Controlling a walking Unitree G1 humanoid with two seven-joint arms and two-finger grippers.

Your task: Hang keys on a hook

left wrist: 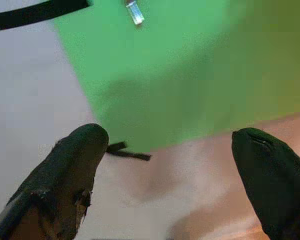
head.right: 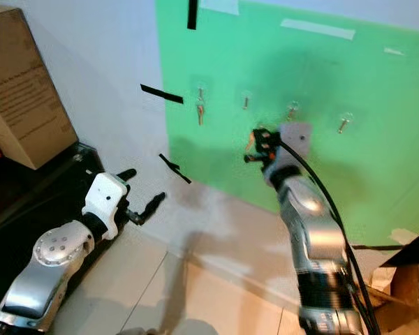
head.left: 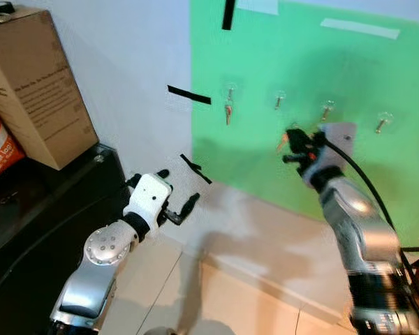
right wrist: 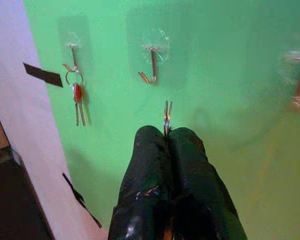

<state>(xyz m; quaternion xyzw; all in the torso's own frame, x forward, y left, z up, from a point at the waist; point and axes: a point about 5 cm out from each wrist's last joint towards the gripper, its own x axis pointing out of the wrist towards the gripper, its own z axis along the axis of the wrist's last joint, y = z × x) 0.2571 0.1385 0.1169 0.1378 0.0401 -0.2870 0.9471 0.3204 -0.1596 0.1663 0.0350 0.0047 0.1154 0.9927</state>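
Left gripper [head.left: 176, 197]: hanging low near the wall, jaws standing apart, holding nothing.
Right gripper [right wrist: 166, 137]: reaching toward the green board [head.left: 349, 77], jaws pinching a key ring [right wrist: 167, 116].
Empty hook [right wrist: 151, 65]: sitting just beyond that ring.
Hung keys [right wrist: 77, 97]: dangling on the neighbouring hook [right wrist: 72, 50].

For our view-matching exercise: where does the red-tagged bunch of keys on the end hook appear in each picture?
Left eye: red-tagged bunch of keys upper centre.
Right eye: upper centre-left.
Left wrist: silver tip beside tape.
Right wrist: just past tape.
Shared landmark: black tape strip.
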